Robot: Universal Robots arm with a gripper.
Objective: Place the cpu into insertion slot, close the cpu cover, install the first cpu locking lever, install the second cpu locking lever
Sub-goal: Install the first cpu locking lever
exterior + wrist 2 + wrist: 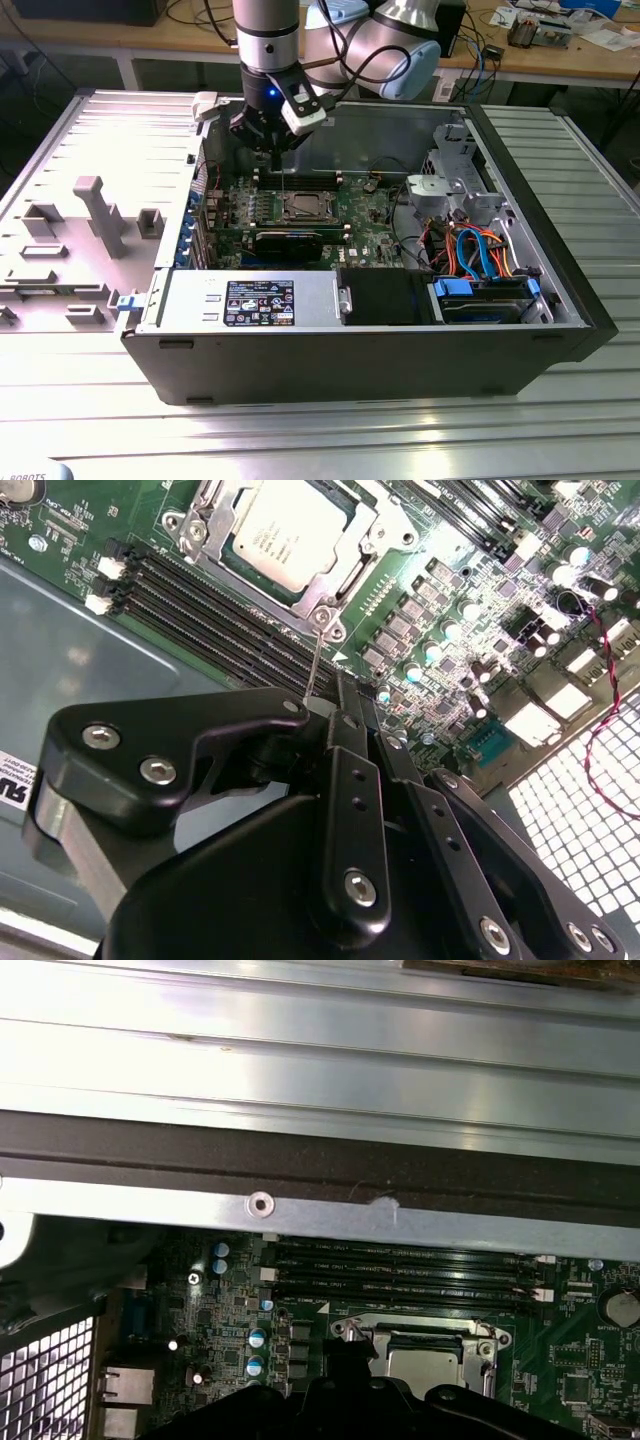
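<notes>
gripper point(275, 150) above the open computer case point(540, 300), pinched on a thin wire lever point(316, 665), chip point(282, 527) seated in the socket point(306, 208), metal cover point(350, 580) down around it

Looked brushed and faintly glossy: square silver-grey metal cpu point(280, 530). Sat framed by dull-silver stamped metal cpu cover point(375, 535). Appeared matt black, smooth, studded with shiny screws: gripper point(330, 705). Gleamed in ribbed bare aluminium: table point(330, 435).
</notes>
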